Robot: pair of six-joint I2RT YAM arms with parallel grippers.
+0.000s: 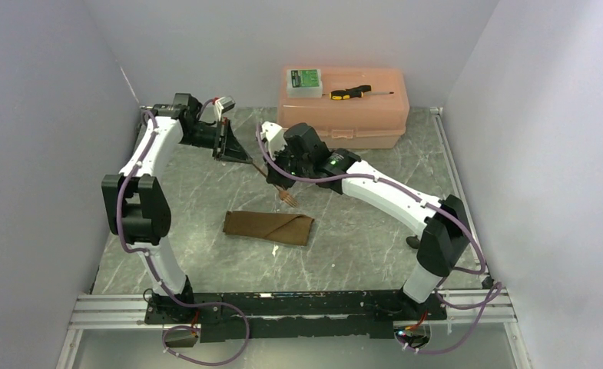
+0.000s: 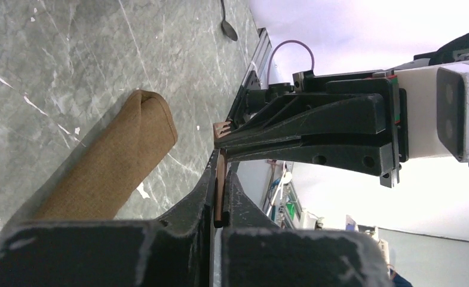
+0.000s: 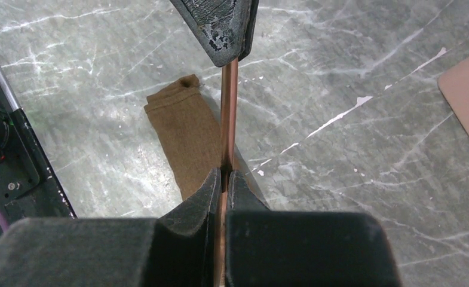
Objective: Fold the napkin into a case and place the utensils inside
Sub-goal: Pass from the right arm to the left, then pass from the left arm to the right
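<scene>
From my station I see both arms meeting over the counter (image 1: 359, 254) on one copper fork (image 3: 227, 113). The left fingers (image 2: 193, 200) are clenched on the end of its handle. The right fingers (image 3: 196, 197) are clamped on the same handle further along, with a stretch of bare handle between them and the left pair. The tines stick out just past the right fingers.

The napkin (image 1: 269, 227) lies flat on the counter as a narrow folded case with a diagonal flap. It sits below both sets of fingers and on their arm-base side, and nothing is gripping it. I cannot tell how high the tines hang above it. A dark spoon (image 2: 228, 27) lies on the counter, well apart from both sets of fingers.
</scene>
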